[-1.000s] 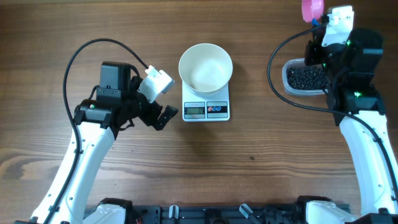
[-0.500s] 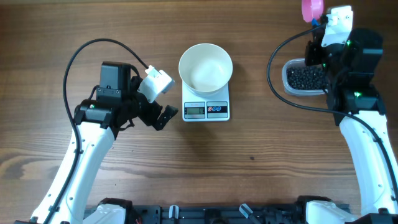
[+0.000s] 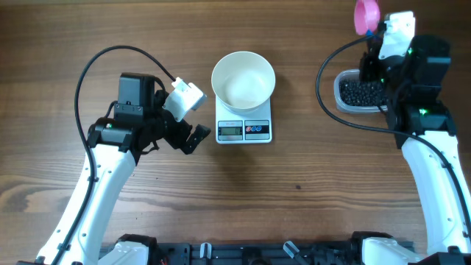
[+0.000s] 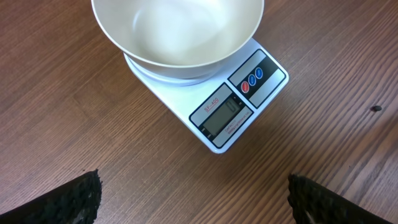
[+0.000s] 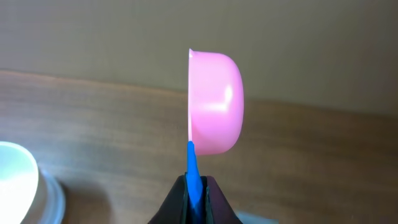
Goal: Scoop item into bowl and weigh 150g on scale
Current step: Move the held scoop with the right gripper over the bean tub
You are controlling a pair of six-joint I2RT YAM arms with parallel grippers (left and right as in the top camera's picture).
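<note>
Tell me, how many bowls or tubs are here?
2: a white bowl on the scale at centre; a clear tub of black beads at right, partly hidden by the right arm.

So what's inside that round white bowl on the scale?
Nothing: the round white bowl shows only its bare, empty inside. It covers most of the top of the flat white kitchen scale beneath it.

bowl (image 3: 243, 79) on scale (image 3: 244, 129), beads (image 3: 358, 92) in container (image 3: 339, 93) to the right, scoop (image 3: 366, 16) behind container
</note>
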